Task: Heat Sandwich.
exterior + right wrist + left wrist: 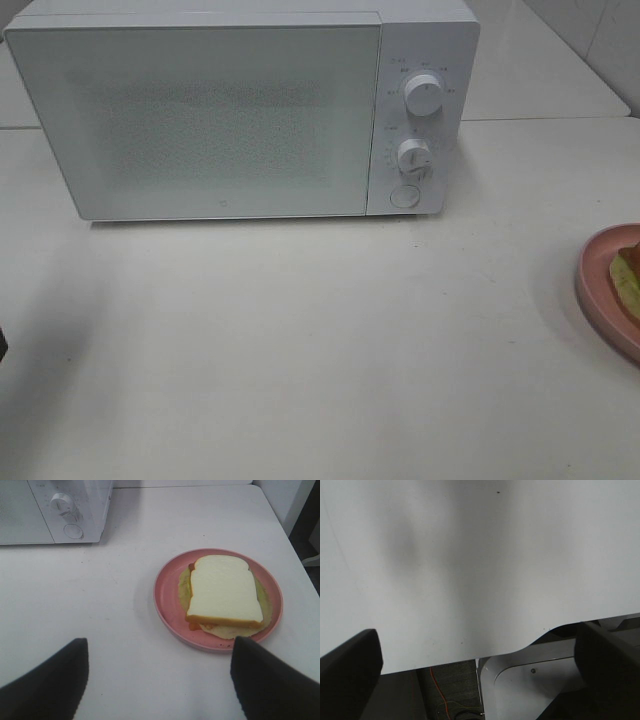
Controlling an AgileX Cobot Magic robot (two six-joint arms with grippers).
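The sandwich (222, 590), white bread with a tan crust and a pale green filling, lies on a round pink plate (165, 600) on the white table. In the high view only a sliver of the sandwich (627, 275) and the plate (598, 280) shows at the right edge. My right gripper (157, 690) hovers short of the plate, open and holding nothing. My left gripper (480, 675) is open and empty above the table's edge. Only the tip of my left gripper shows in the high view, at the left edge. The white microwave (200, 120) stands at the back with its door shut.
Two knobs (424, 95) (413, 157) and a round button (404, 196) sit on the microwave's right panel. The table edge (520, 647) runs under the left gripper, with a metal frame and cables below. A second white surface lies behind the microwave, at the right.
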